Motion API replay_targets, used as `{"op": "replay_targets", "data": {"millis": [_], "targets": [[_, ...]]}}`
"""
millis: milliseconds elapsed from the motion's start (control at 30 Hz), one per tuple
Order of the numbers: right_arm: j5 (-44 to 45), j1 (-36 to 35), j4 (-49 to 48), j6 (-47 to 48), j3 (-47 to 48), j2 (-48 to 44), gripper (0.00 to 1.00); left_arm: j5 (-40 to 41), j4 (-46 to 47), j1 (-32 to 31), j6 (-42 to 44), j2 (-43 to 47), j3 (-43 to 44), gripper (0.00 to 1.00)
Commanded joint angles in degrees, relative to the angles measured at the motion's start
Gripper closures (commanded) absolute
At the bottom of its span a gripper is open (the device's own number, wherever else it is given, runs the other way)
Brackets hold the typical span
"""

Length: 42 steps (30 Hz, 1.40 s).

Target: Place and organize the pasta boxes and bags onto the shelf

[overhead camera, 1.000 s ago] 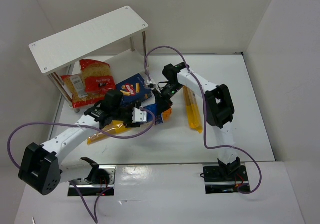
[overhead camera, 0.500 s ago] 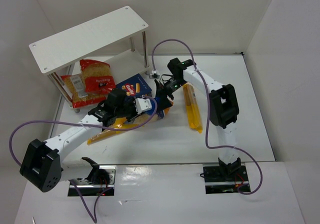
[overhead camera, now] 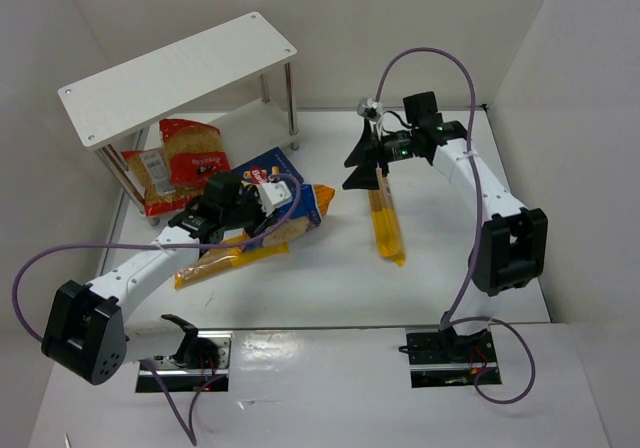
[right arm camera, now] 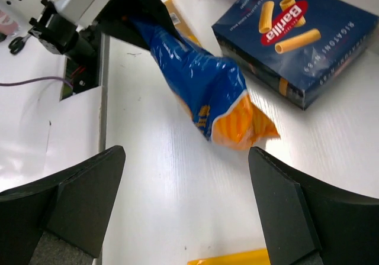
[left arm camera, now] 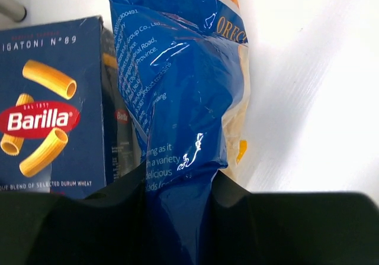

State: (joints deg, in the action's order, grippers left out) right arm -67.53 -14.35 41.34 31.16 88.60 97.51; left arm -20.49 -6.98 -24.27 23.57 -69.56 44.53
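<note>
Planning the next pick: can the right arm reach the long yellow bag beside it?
Probably yes: the right gripper hangs open by one end of the long yellow bag, nothing lying on it.

Centre: blue bag with orange end [right arm camera: 198, 81], slanting over white table [right arm camera: 154, 206], orange end lower right.
At bag's upper-left end: left gripper [right arm camera: 139, 13], dark fingers clamped on the blue neck.
Just right of bag: dark-blue pasta box [right arm camera: 299, 40], flat, red oval logo up.
Behind bag's upper part: sliver of yellow-orange bag [right arm camera: 177, 22].
Below bag, at frame edge: yellow-orange corner [right arm camera: 228, 258].
Below bag: right gripper [right arm camera: 186, 158], fingers wide apart, nothing between.
</note>
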Motion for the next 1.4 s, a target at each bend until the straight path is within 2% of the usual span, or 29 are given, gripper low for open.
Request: {"op": "replay_targets", "data": {"millis": [0,133,333,467,600,767,1000,1100,1367], "targets": [[3.69,0.46,-3.99,-2.33,-4.48,-5.22,0.07,-2.89,3.56,1.15,-4.06,3.11,5.03,1.00],[9.15,0.46,-3.29,-2.94,-7.12,-8.91,0.07,-4.21,2.50,2.39,-10.03,4.51,8.37,1.00],[15.22,0.46,-4.52,-4.17,-14.05,-16.47,0.07,9.03,4.78,2.91,-15.48,7.42,11.01,1.00],[20.49,0.46,-6.44,-3.65,-17.66,-21.83,0.07,14.41,7.33,3.53,-18.47,8.12,11.01,1.00],[24.63,0.46,-7.67,-3.65,-20.65,-26.32,0.05,16.54,8.65,3.53,-19.70,9.18,11.11,1.00],[26.65,2.04,-9.00,-4.26,-23.12,-30.45,0.02,16.54,9.36,3.53,-19.71,9.71,9.35,1.00],[26.66,3.19,-9.53,-4.79,-24.26,-31.07,0.01,18.20,8.65,3.53,-17.16,8.48,8.29,1.00],[26.66,3.19,-9.53,-4.27,-24.87,-31.07,0.01,18.21,9.35,5.81,-15.57,8.48,7.76,1.00],[26.66,3.19,-10.67,-3.74,-25.40,-29.49,0.01,23.04,8.57,5.82,-10.93,7.42,16.28,1.00]]}}
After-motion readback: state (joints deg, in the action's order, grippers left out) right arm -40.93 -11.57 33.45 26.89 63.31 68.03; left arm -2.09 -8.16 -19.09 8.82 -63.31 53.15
